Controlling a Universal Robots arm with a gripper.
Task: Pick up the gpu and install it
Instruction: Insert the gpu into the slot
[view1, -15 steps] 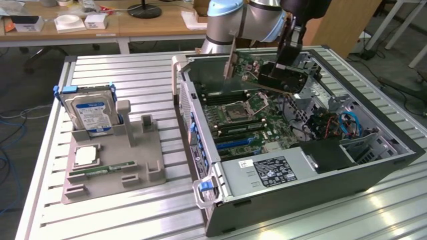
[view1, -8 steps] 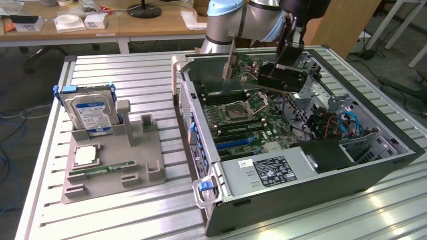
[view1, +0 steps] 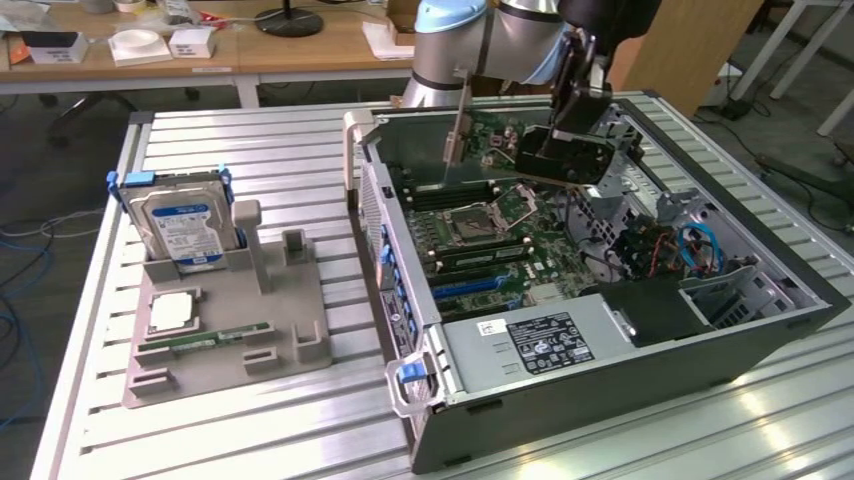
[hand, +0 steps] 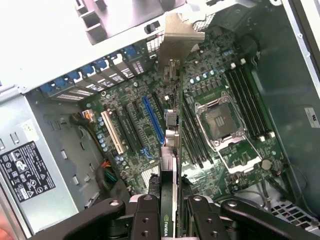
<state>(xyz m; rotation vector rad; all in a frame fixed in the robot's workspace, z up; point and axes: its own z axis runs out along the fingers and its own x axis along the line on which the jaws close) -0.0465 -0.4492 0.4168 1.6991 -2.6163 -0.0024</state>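
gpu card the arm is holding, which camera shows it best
The wrist view: the thin dark gpu card runs edge-on from its silver bracket to the black fingers clamping it. The exterior view shows that bracket over the open grey case, the card itself hard to make out.

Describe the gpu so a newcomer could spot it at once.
Look to the open computer case on the slatted table. Above its motherboard, the gripper clamps the gpu: a thin card edge-on with a silver bracket at one end, unlike the boxy blue-labelled hard drive outside.
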